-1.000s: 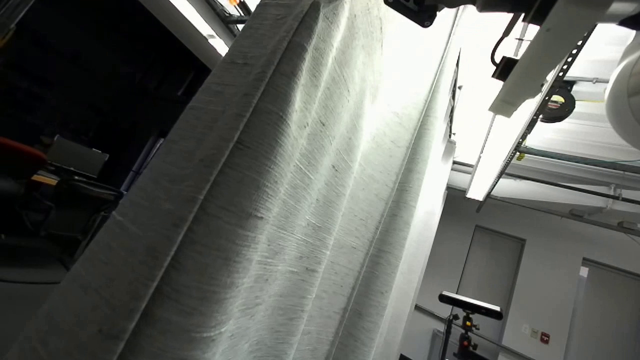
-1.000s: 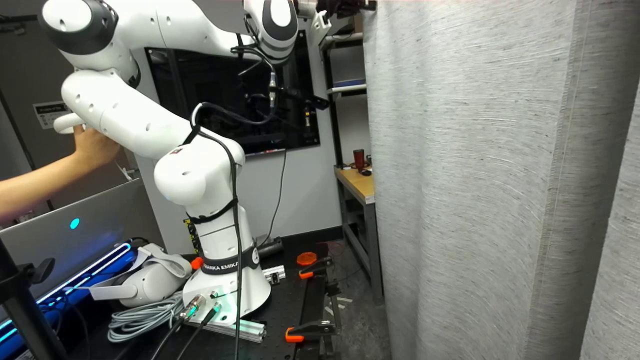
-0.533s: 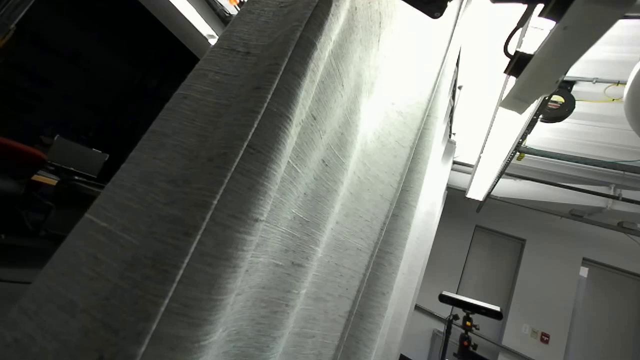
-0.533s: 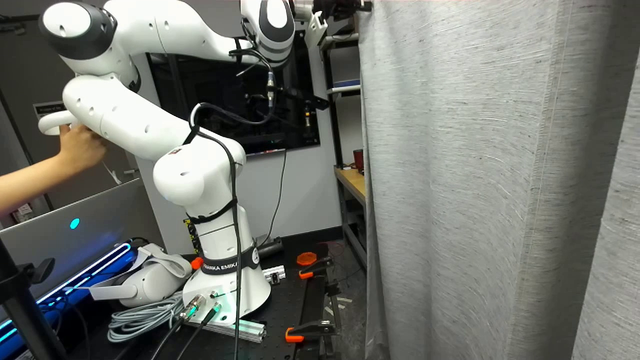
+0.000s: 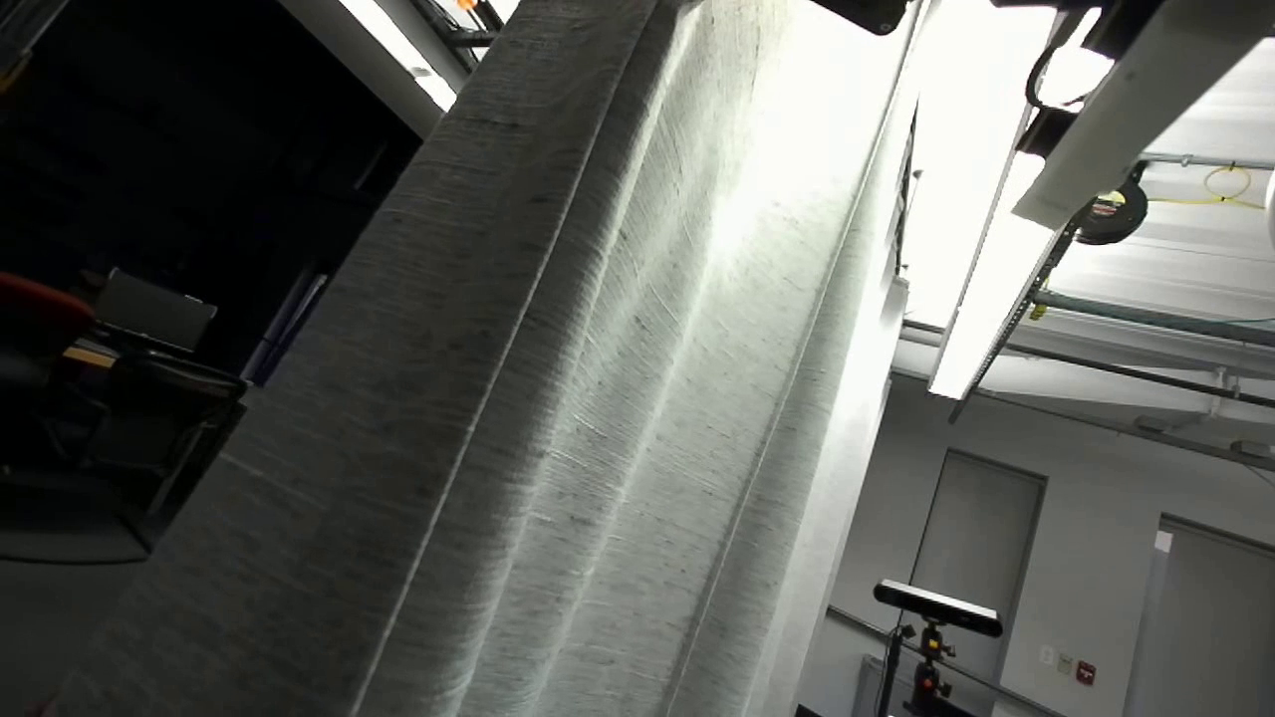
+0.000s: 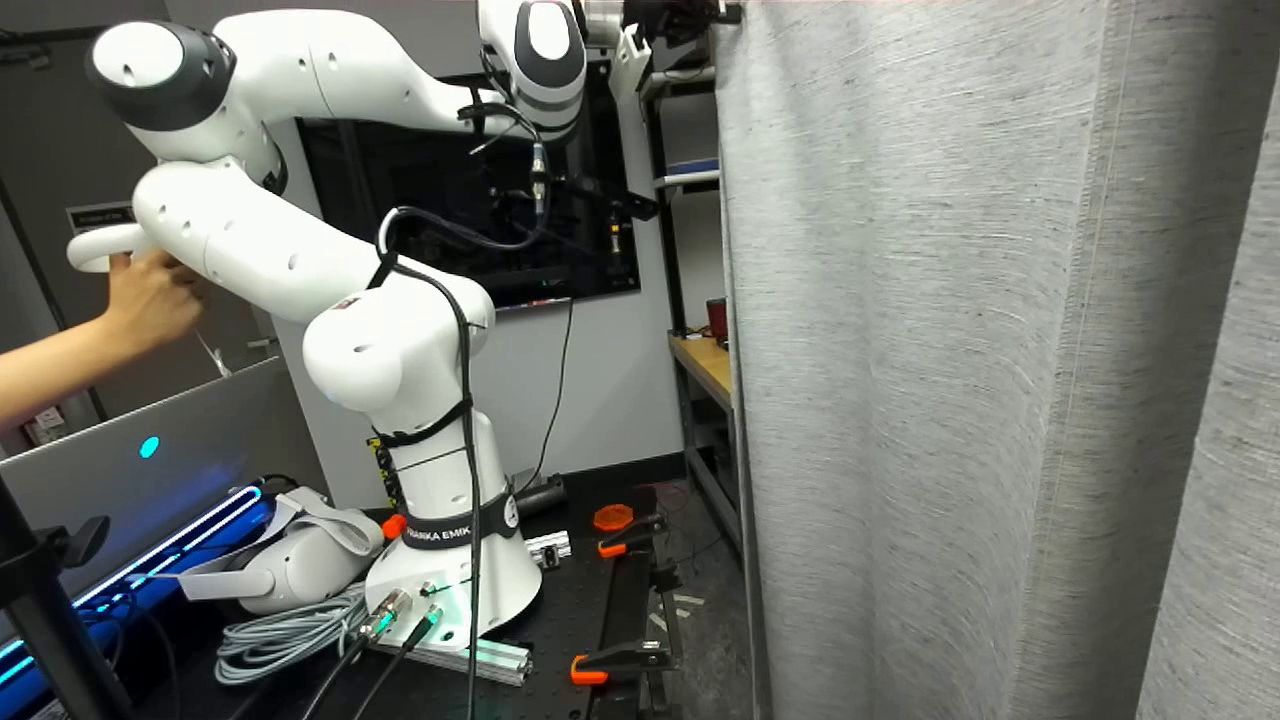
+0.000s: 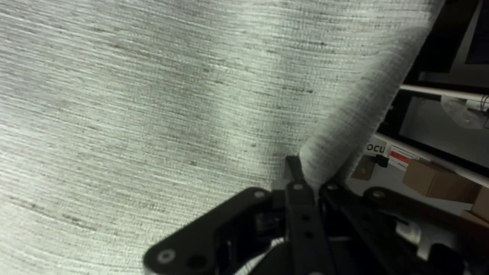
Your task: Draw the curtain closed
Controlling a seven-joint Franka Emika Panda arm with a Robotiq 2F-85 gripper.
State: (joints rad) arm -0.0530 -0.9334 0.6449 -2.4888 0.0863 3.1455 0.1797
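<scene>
The jaws pinch the pale curtain near its edge — folds hanging below.

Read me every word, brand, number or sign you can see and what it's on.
"FRANKA EMIK": band around the robot base; a cable crosses after the K.
"ocu": white label in the wrist view, possibly part of a word.
Markings too small or blurred: the black-and-white sign, the red-and-white label, the black reel, the red wall plate.
No readable numbers.
</scene>
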